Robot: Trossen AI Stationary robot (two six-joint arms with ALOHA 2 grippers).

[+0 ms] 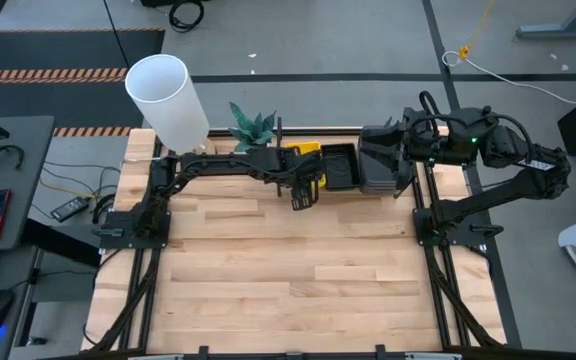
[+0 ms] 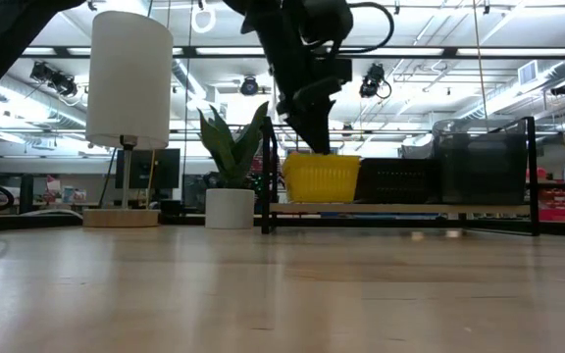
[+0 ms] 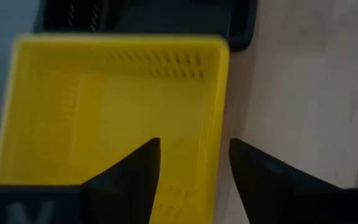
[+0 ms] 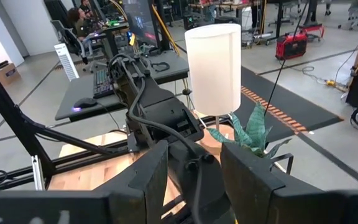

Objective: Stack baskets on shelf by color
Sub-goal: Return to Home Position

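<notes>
Upon light wood table [image 1: 288, 270], saw bright yellow plastic baskets [image 2: 320, 177] at left end of thin black rod shelf [image 2: 400, 208], left gripper [image 3: 194, 144] spread astride rim, right gripper [image 4: 194, 148] spread at upper right; judged homing, needing clean lift.

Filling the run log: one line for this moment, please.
left tool open, just above yellow baskets | right tool open, near grey baskets | black baskets between | all on shelf
</notes>
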